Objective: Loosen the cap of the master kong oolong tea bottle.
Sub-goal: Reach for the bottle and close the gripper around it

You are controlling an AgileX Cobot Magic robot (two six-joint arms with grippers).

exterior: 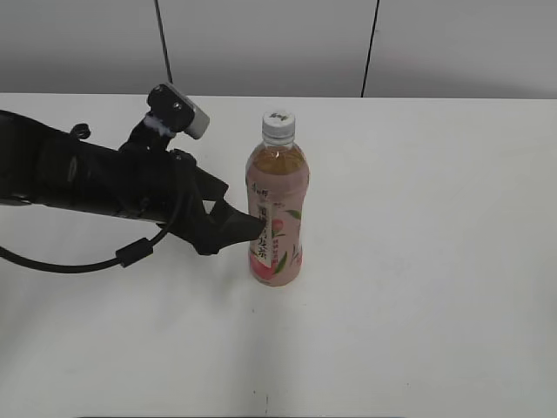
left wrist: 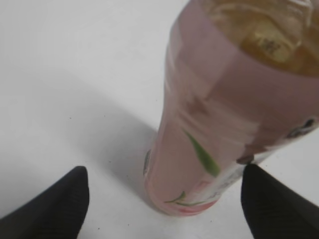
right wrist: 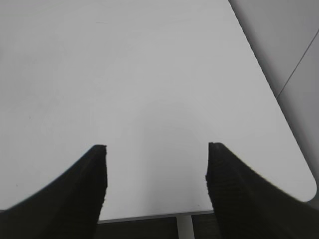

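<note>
The master kong oolong tea bottle (exterior: 278, 209) stands upright mid-table, amber tea above a pink label. Its white ribbed cap (exterior: 278, 124) is on the neck, with nothing touching it. My left gripper (exterior: 250, 226) comes in low from the left, level with the bottle's lower body. In the left wrist view the bottle (left wrist: 224, 124) fills the space ahead of the left gripper (left wrist: 164, 170), which is open. One finger (left wrist: 271, 204) is right by the label; the other (left wrist: 55, 206) is well apart. My right gripper (right wrist: 155, 147) is open over bare table, holding nothing. It is outside the exterior view.
The white table (exterior: 435, 305) stretches all around the bottle. A black cable (exterior: 87, 261) loops under the left arm. In the right wrist view the table's edge (right wrist: 149, 216) and a rounded corner (right wrist: 310, 189) lie close below the right gripper.
</note>
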